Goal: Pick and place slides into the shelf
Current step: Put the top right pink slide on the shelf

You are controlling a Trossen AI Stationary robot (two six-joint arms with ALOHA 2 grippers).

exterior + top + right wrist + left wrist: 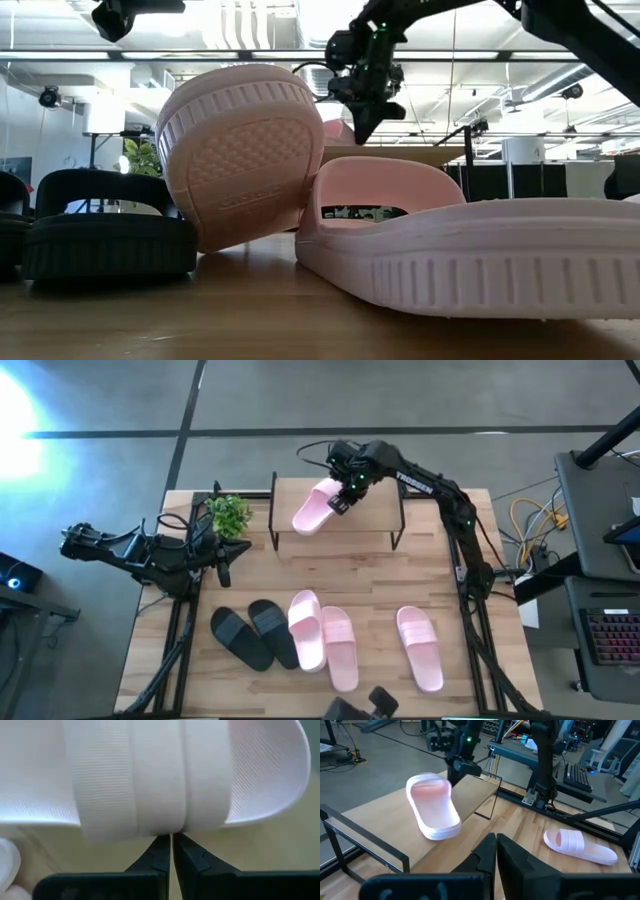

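Right gripper (343,495), fingers together at the strap edge of 1 pink slide (312,510) lying on the shelf (380,510) top at 12 o'clock; left gripper (222,563) closed, idle at 9 o'clock.

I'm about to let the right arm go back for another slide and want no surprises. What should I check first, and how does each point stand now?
1. Pink slide on the shelf top board: ok, it lies flat there.
2. Right gripper free of that slide: cannot tell; its fingers are shut at the strap, and whether they pinch it isn't visible.
3. Room left on the top board: ok, the part beside the slide is bare.
4. Slides left on the table: not ok, three pink ones and two black ones remain.
5. Left gripper out of the way: ok, shut, beside the plant.
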